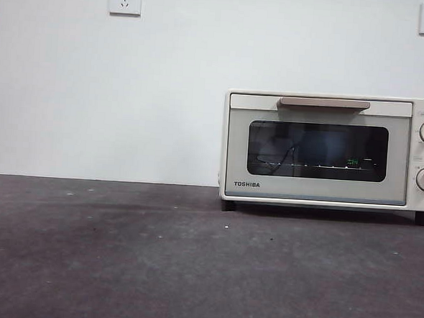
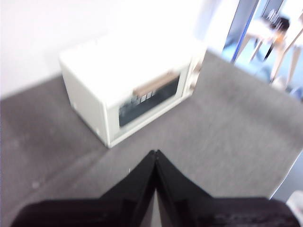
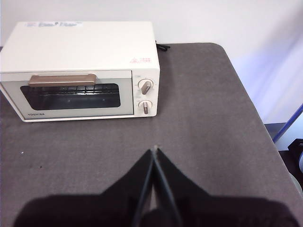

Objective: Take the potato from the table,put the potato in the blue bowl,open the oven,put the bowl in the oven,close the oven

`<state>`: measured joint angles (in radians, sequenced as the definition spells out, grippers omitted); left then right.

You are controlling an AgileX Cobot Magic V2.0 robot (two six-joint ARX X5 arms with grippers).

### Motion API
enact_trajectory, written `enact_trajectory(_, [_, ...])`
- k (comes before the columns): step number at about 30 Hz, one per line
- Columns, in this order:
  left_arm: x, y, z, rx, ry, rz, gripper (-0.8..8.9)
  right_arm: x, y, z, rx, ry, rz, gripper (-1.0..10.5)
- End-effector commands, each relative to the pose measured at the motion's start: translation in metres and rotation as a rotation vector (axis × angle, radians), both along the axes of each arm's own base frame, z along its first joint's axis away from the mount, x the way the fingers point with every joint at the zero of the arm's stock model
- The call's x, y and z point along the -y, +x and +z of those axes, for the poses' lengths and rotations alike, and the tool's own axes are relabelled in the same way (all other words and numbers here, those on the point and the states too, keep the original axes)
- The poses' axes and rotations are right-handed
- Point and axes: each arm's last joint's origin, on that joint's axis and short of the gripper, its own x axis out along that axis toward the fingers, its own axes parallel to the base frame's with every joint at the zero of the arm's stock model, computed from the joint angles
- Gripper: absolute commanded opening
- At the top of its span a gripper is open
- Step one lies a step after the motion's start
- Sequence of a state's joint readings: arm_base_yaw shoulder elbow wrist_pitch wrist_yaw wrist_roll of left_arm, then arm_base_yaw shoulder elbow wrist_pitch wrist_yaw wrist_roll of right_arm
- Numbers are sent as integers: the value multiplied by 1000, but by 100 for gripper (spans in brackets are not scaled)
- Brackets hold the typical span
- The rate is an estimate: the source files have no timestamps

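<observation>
Above the bench, both grippers are held high with nothing in them. The left gripper is seen with its jaws clenched tip to tip, poised over bare bench in front of the oven's door corner; that view is blurred. The right gripper is likewise pressed closed and empty, poised over the bench just in front of the oven, roughly below its two knobs.

The oven door is closed in every view, the beige bar handle lying flat along its top edge. Neither the potato nor the blue bowl is visible on the bench. Behind the dark glass a bluish shape can be made out in the front view, which may be the bowl on the rack, but this cannot be told for certain.

Judged from the closed door and the empty bench, the task appears to be at or near its end, with only withdrawal left. If the door needs a last check, the handle should be pressed squarely at its middle, not at one end, so that the light oven is not pushed back or turned on the bench. The arms should be lifted well away from the knobs.
</observation>
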<state>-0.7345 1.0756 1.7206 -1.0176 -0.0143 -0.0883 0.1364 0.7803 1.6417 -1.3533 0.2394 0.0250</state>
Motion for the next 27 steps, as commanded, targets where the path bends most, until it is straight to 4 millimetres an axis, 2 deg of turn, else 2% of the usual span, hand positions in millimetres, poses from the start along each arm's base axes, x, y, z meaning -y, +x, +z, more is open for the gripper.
enact_trajectory(1, [-16,-18,8,67,-38,-6,-4,-1,6,-2,-38,-15,2,1])
enact_trajectory(8, [-41,-46,16,136,-93,0,-4,-4,28,-4,-98,-24,3,1])
enact_trajectory(12, [-56,-46,13,322,77,168,-4,-6,47,-7,-151,-31,3,1])
enact_trajectory(14, [-62,-41,-1,443,140,226,-4,-8,58,-9,-182,-35,3,1])
enact_trajectory(17, [-66,-28,-51,552,13,211,-4,-10,75,-12,-229,-42,3,1])
enact_trajectory(18, [-69,-24,-76,572,-38,227,-4,-11,82,-14,-249,-44,3,1])
enact_trajectory(20, [-79,-15,-130,589,-64,403,-4,-13,95,-18,-285,-49,3,1])
enact_trajectory(22, [-92,-9,-193,579,-32,692,-4,-16,114,-24,-333,-56,3,1])
enact_trajectory(23, [-96,-8,-218,569,-24,778,-4,-17,121,-26,-351,-58,4,1])
enact_trajectory(25, [-99,-9,-267,524,-71,824,-4,-19,138,-33,-395,-64,4,1])
enact_trajectory(27, [-99,-11,-302,472,-92,837,-4,-21,154,-40,-435,-70,3,1])
